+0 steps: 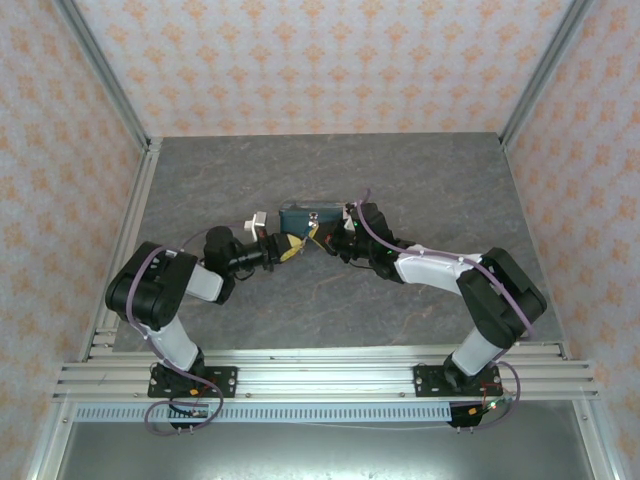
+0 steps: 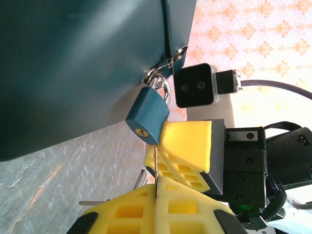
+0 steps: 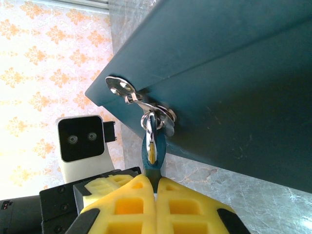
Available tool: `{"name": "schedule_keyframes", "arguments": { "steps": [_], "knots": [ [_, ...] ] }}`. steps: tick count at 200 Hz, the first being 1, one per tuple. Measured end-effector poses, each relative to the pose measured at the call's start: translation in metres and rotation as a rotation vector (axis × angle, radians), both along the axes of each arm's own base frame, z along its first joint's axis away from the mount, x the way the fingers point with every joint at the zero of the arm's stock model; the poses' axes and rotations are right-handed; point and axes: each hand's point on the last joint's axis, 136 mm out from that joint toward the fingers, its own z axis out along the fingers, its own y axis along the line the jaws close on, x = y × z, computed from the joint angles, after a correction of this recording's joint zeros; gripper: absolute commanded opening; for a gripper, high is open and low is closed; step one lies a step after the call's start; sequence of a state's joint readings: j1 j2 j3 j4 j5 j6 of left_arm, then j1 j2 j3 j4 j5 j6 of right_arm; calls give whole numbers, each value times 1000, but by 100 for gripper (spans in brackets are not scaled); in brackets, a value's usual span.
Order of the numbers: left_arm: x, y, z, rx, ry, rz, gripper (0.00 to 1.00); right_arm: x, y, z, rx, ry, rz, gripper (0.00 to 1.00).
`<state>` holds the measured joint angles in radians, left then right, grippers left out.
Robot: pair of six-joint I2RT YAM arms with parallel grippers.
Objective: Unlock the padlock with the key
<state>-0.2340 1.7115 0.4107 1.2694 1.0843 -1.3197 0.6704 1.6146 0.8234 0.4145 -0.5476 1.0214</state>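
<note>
Right gripper [image 3: 156, 180] closed, seemingly pinching padlock [image 3: 146, 161].

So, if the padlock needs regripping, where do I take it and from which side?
Probably the padlock by its teal body, pinched across its two broad flat faces, coming in from its narrow side edge, as the right gripper does. The shackle is threaded through the hasp on the box, and the keyhole end must stay free.

Robot lab test cell, orange-patterned wall panels [image 1: 330, 60] beyond the left pincer [image 1: 295, 246], aluminium frame rails [image 1: 320, 380] behind it, grey stone-look tabletop [image 1: 330, 300] beneath.
</note>
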Motion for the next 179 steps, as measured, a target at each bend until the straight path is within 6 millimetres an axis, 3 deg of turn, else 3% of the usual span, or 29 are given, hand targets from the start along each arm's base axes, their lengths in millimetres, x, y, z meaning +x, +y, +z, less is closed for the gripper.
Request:
{"name": "schedule_keyframes", "arguments": {
  "steps": [179],
  "knots": [
    [6, -1, -6, 6, 15, 13, 0, 2, -3, 0, 37, 12, -18, 0]
  ]
}}
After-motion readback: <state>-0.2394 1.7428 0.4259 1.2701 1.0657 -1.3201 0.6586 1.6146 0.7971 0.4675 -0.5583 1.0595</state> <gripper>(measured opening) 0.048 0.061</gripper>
